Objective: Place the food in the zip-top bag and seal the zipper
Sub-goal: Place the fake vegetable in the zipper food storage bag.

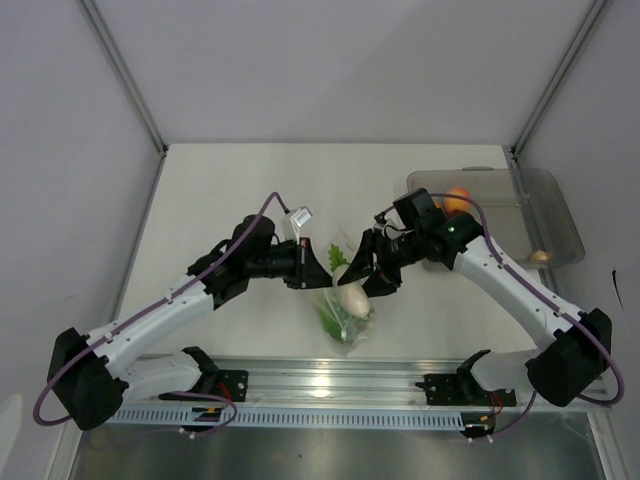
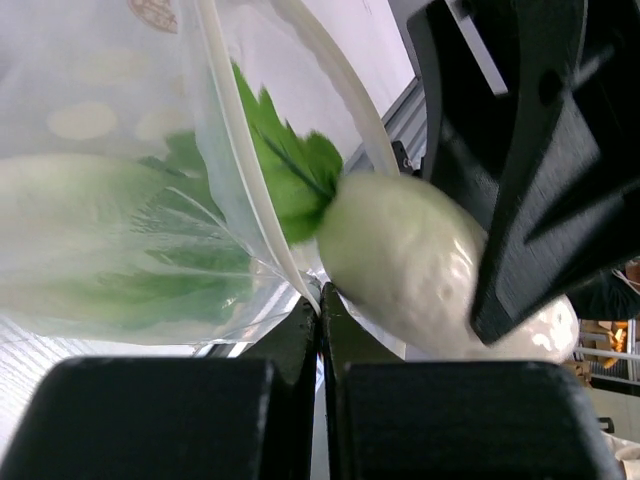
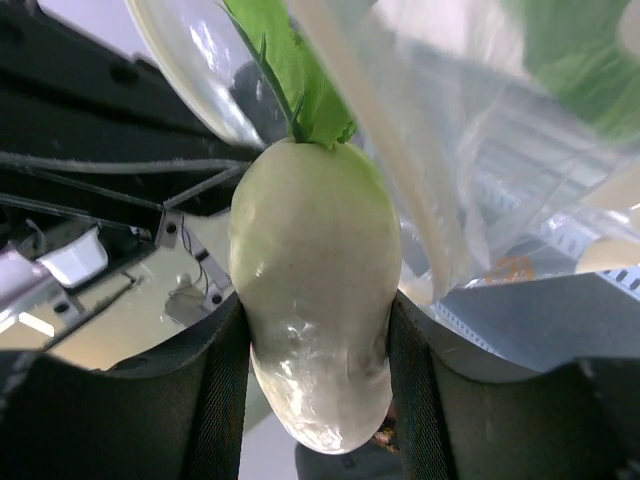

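The right tool (image 3: 315, 400) is clamped on a smooth white toy radish with a green leafy top (image 3: 315, 330), its two dark fingers pressing the flanks of the root's lower half. The left tool (image 2: 320, 318) is fully closed, pinching the lip of the clear, crinkly plastic zip-top bag (image 2: 120, 200) and holding that side of the mouth up.

The bag lies between the two arms, near the front of the pale surface (image 1: 230, 190), with a green leafy toy cabbage (image 2: 150, 270) already inside. In the overhead view the radish (image 1: 352, 297) sits right at the bag (image 1: 347, 330), well apart from the rigid clear rectangular tray (image 1: 560, 215) at the far right, where an orange toy fruit (image 1: 458, 200) and a small beige piece (image 1: 540, 256) remain.

What matters next is the radish's long axis. It points away from the right tool, leaves first, into the bag mouth. The leaf tips appear to sit between the two pale bands of the narrow press-seal zipper strip (image 2: 240, 180), while the white body is outside. I judge a push along that axis is what is needed, since the right arm carries the radish and the left only holds the mouth open.
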Motion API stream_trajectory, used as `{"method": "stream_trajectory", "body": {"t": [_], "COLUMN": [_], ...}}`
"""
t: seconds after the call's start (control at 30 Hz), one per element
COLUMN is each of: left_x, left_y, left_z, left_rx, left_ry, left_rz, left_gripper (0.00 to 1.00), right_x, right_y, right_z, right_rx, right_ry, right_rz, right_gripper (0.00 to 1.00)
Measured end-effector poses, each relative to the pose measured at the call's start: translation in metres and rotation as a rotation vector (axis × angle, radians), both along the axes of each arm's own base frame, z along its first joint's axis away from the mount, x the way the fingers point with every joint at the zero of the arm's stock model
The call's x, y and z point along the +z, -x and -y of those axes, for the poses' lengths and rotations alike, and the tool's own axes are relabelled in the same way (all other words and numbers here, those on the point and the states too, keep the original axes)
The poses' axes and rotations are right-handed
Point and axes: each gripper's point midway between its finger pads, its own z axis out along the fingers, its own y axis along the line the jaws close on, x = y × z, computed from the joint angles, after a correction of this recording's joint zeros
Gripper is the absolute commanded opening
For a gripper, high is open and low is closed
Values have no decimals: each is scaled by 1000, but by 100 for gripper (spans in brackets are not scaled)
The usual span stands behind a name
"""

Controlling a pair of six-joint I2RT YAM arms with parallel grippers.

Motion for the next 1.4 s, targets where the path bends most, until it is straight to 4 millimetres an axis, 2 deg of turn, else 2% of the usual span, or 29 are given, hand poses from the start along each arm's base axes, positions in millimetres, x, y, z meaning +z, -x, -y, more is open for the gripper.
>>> {"method": "stream_trajectory", "body": {"t": [0.27, 0.6, 0.73, 0.77, 0.87, 0.9, 1.0, 1.13, 1.23, 1.4], "left_x": [10, 13, 16, 16, 17, 17, 17, 17, 16, 16], "left_y": [2, 4, 5, 5, 5, 5, 5, 5, 5, 5], "left_z": [0, 2, 3, 4, 4, 4, 4, 4, 4, 3], "left_rx": [-10, -14, -21, -23, -25, -25, -25, -25, -25, -24], "left_ry": [36, 56, 70, 71, 72, 72, 72, 72, 71, 68], "left_rz": [15, 8, 9, 9, 9, 9, 9, 9, 7, 5], "left_gripper": [1, 1, 1, 1, 1, 1, 1, 1, 1, 1], "right_x": [-9, -40, -49, -51, -55, -56, -59, -61, -55, -21], "right_y": [-44, -66, -71, -71, -69, -68, -65, -67, -69, -74], "right_z": [0, 7, 9, 8, 5, 4, 2, 7, 14, 28], "right_rx": [-93, -142, -128, -117, -82, -71, -37, -22, -28, -77], "right_ry": [101, 256, 331, 349, 399, 415, 454, 495, 516, 518], "right_rz": [62, 175, 274, 305, 391, 419, 485, 541, 579, 681], "right_gripper": [15, 20, 24, 25, 41, 53, 78, 80, 80, 80]}}
